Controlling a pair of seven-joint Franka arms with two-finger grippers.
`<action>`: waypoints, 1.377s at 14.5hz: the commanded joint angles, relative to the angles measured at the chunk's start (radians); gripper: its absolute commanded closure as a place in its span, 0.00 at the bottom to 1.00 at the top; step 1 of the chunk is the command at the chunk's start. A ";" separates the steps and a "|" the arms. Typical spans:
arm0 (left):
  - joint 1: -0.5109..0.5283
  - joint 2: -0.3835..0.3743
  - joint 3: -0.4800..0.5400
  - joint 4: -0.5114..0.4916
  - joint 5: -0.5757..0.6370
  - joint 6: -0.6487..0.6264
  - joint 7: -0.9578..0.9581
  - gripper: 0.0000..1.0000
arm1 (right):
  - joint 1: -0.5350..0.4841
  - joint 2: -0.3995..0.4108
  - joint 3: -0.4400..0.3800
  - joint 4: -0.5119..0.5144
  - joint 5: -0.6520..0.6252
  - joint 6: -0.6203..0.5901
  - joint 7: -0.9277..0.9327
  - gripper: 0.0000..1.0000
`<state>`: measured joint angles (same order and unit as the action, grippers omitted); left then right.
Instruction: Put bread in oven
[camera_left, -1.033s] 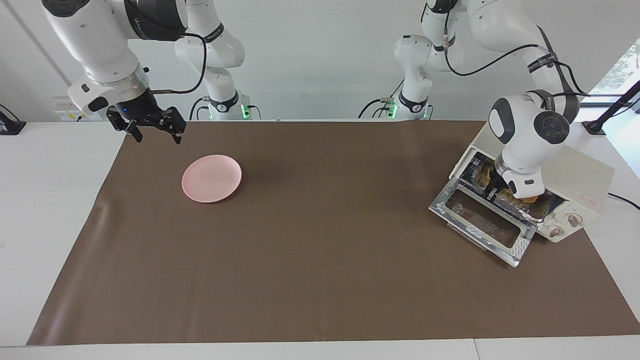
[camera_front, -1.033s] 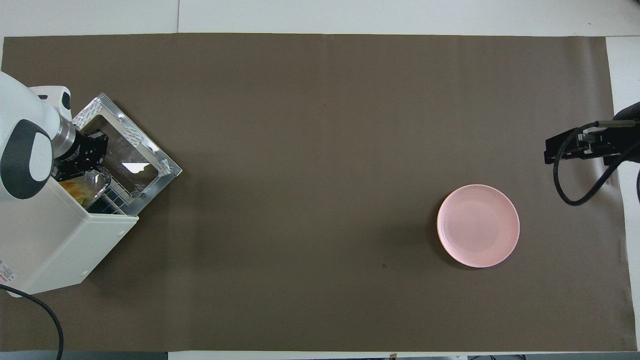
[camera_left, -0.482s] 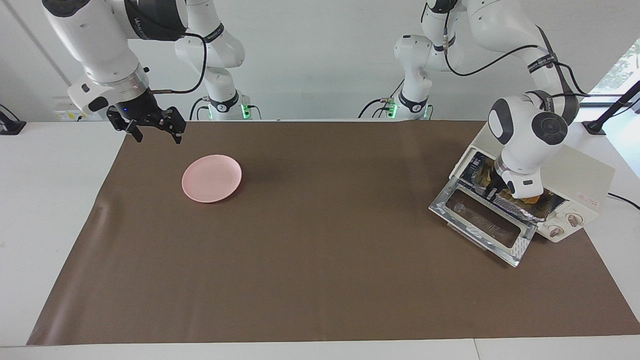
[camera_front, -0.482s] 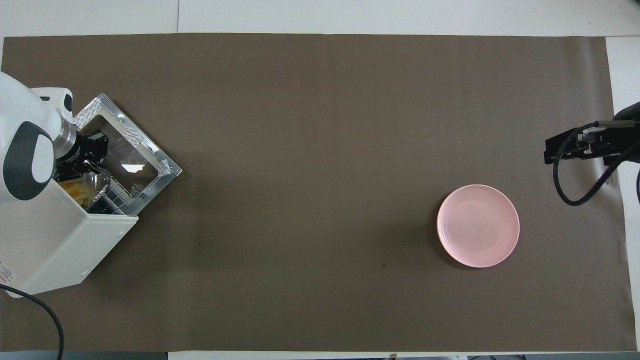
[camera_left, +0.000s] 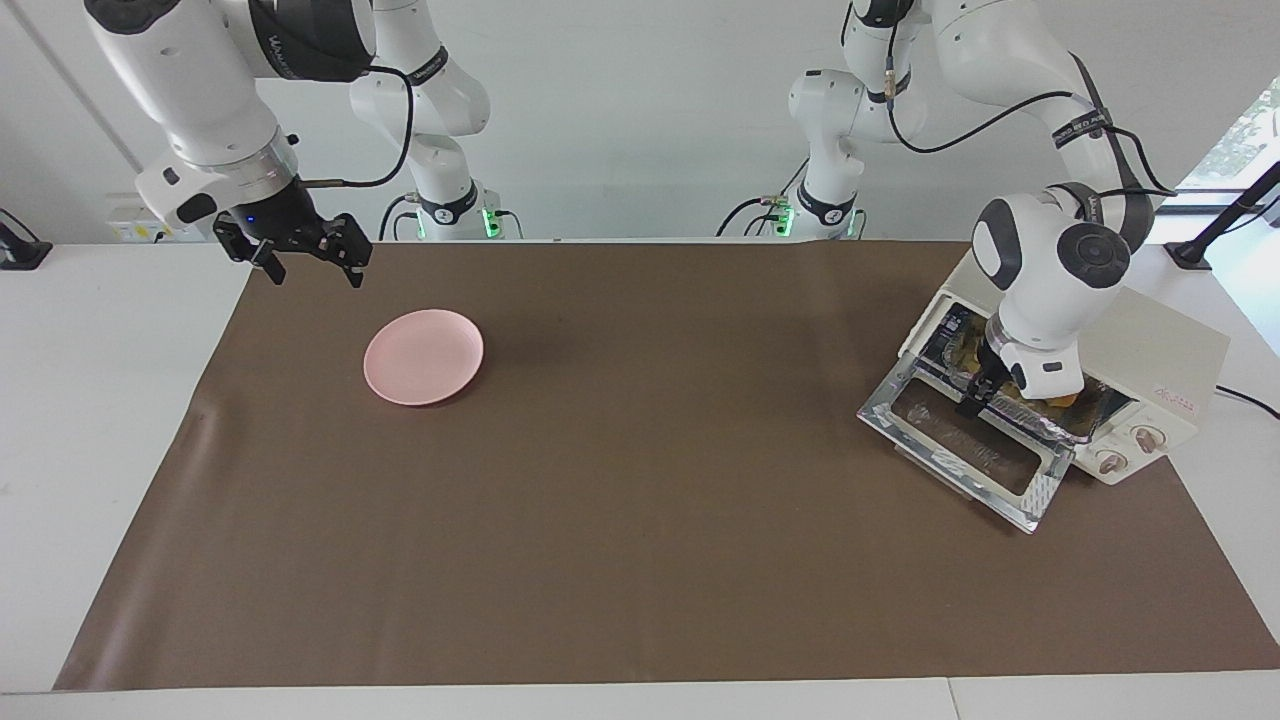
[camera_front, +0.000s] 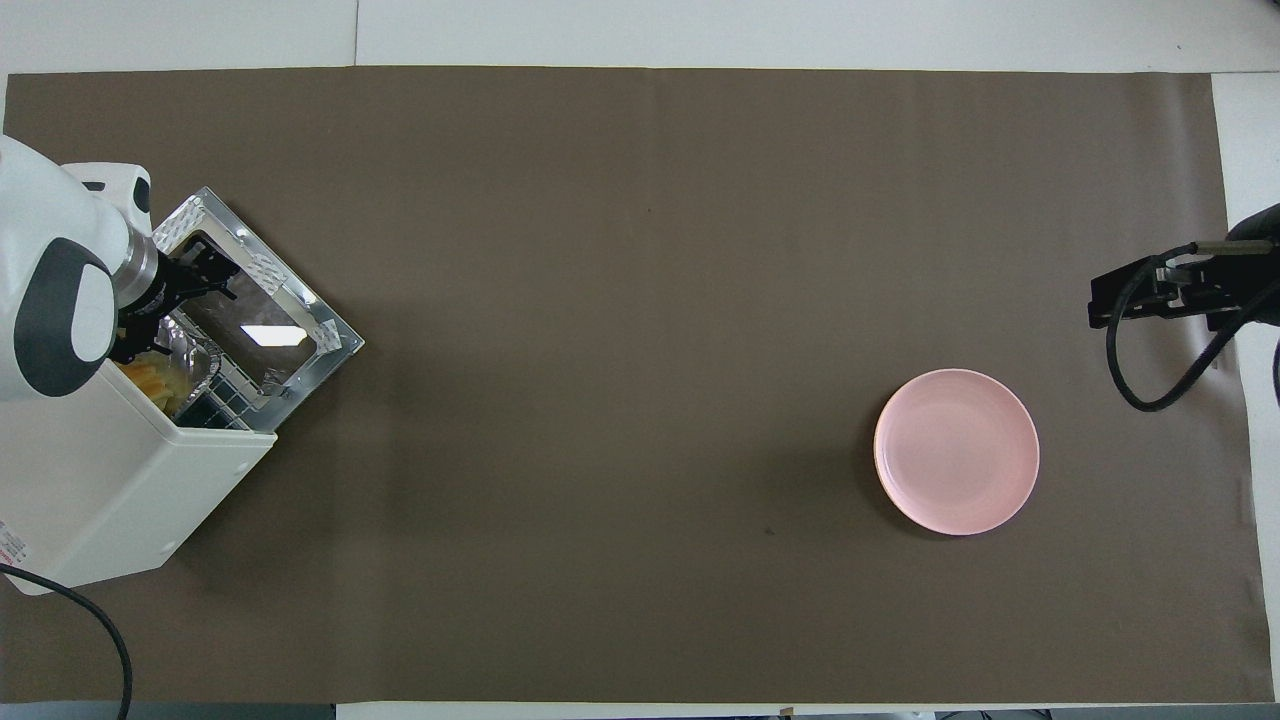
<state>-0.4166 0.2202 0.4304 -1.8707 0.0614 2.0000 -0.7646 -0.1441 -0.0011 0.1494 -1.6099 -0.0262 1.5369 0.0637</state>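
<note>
The cream-white oven (camera_left: 1180, 350) (camera_front: 110, 470) stands at the left arm's end of the table with its glass door (camera_left: 960, 450) (camera_front: 262, 325) dropped open. Inside, the golden bread (camera_left: 1052, 402) (camera_front: 150, 377) lies in a crinkled foil tray (camera_left: 1045, 427) (camera_front: 197, 357) on the rack, largely hidden by the arm. My left gripper (camera_left: 983, 393) (camera_front: 180, 298) hangs at the oven's mouth over the hinge end of the door, open and holding nothing. My right gripper (camera_left: 312, 268) (camera_front: 1150, 293) waits open in the air over the mat's edge at the right arm's end.
A round pink plate (camera_left: 424, 356) (camera_front: 956, 451) with nothing on it lies on the brown mat (camera_left: 620, 520) toward the right arm's end. The open oven door juts out over the mat. A black cable (camera_front: 90, 640) trails from the oven.
My left gripper has opened, letting go of the bread in the tray, and is still at the oven's mouth. The right arm has not moved.
</note>
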 joint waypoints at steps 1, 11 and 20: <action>-0.007 -0.016 0.007 0.002 0.031 0.008 0.008 0.00 | -0.012 -0.020 0.009 -0.021 0.002 -0.006 -0.021 0.00; -0.050 0.031 0.002 0.257 0.052 -0.191 0.115 0.00 | -0.012 -0.020 0.009 -0.021 0.002 -0.006 -0.021 0.00; -0.033 -0.214 0.014 0.248 0.046 -0.475 0.628 0.00 | -0.012 -0.020 0.009 -0.021 0.002 -0.006 -0.021 0.00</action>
<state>-0.4528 0.0548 0.4413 -1.6072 0.1005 1.5738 -0.2492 -0.1441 -0.0012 0.1494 -1.6099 -0.0262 1.5369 0.0637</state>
